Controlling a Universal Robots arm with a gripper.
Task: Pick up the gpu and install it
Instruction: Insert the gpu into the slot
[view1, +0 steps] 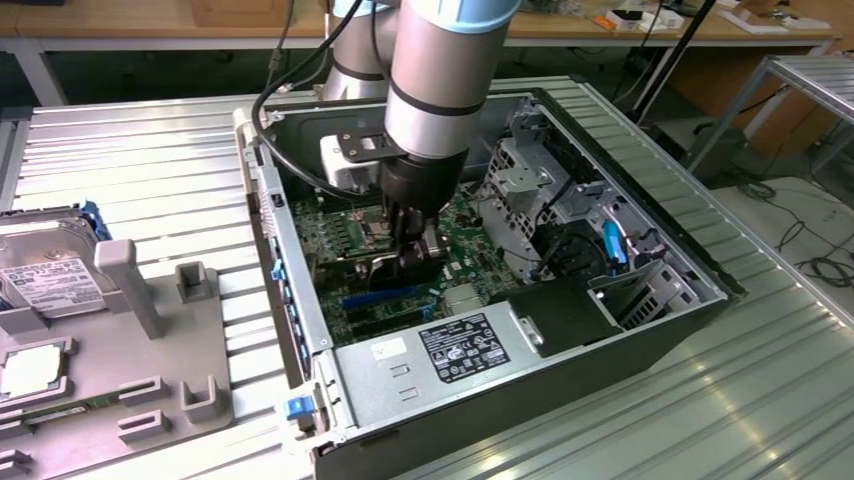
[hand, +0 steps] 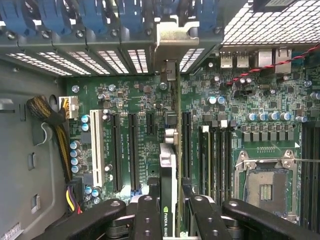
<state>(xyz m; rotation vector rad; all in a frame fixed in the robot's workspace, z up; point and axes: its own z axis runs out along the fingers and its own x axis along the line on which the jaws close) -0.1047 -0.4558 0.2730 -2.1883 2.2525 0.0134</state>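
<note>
My claw (hand: 172, 220) is clenched on the graphics card (hand: 169, 165). A black finger (hand: 146, 215) presses on one face and its partner on the other, with the card's printed label showing between them.

I hold the card on edge, so in the wrist view it is only a thin strip. Its long axis runs straight away from my claw across the motherboard (hand: 140, 100) towards the back wall of the computer case (view1: 641, 330). At that far end, its silver bracket (hand: 172, 37) sits against the row of slot openings.

The card's green edge runs parallel to the long black slots. It lies just beside or over one black slot (hand: 186, 145), well apart from the white slot (hand: 97, 150) and clear of the processor socket (hand: 265, 187). I cannot tell from here whether the edge is in the slot or only above it, because this view looks straight down.

The exterior view gives the height instead. My arm (view1: 441, 70) reaches down into the open case, and the claw sits low, close to the board, behind the power supply (view1: 441, 350). That view also shows the ribbed tabletop (view1: 147, 160) and a grey holder (view1: 134, 330) with a hard drive (view1: 47, 270) on it.
</note>
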